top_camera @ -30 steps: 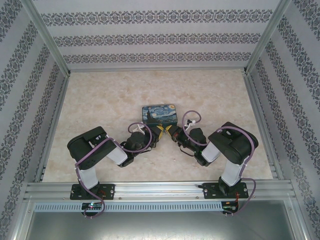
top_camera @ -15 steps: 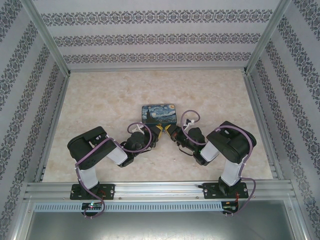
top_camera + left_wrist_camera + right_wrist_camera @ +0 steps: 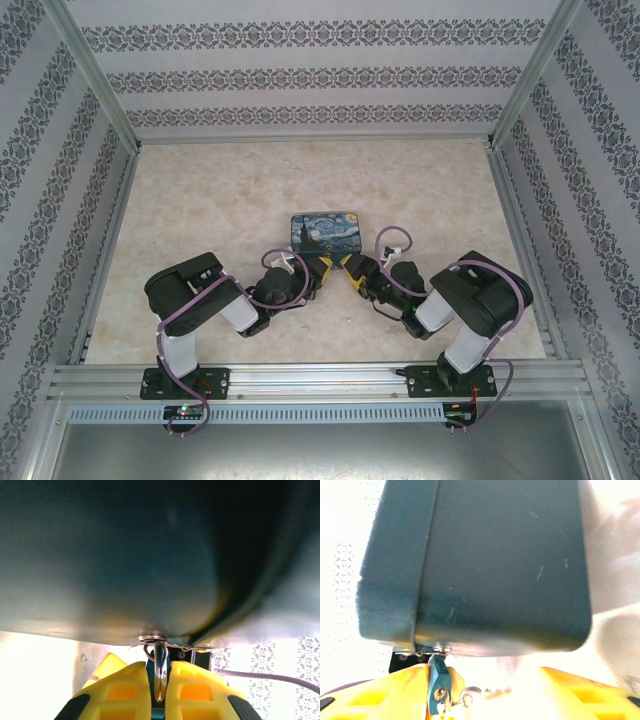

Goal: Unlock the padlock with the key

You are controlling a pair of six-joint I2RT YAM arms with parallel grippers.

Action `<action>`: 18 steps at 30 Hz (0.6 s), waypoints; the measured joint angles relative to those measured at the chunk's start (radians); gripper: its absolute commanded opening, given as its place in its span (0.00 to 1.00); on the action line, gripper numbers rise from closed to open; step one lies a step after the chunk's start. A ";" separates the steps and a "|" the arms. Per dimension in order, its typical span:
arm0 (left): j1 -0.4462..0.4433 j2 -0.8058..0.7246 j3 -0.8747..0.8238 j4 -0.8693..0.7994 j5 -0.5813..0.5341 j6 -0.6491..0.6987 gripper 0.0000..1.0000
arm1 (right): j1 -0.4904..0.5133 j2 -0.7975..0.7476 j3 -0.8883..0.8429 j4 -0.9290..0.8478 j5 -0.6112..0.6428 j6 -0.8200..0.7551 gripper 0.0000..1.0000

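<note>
My left claw (image 3: 160, 676) is pinched shut on the padlock (image 3: 160, 667), I judge to steady it at the box (image 3: 150, 555) edge. My right claw (image 3: 482, 676) stands parted, gripping nothing (key not discernible), just beside it.

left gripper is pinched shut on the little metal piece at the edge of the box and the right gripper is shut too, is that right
Not quite. The left gripper is shut on the little metal piece at the edge of the box, but the right gripper is open. The right wrist view shows its yellow fingers standing well apart.
</note>
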 measured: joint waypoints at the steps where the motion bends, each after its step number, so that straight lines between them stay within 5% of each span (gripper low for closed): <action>1: 0.000 0.002 -0.002 0.000 0.002 0.002 0.00 | -0.005 -0.028 -0.009 -0.023 -0.010 -0.012 0.60; 8: 0.007 0.005 -0.019 0.000 0.017 0.019 0.00 | -0.010 -0.268 -0.016 -0.280 -0.041 -0.144 0.60; 18: 0.013 0.037 -0.019 0.000 0.040 0.030 0.00 | 0.093 -0.644 0.225 -1.034 0.137 -0.603 0.60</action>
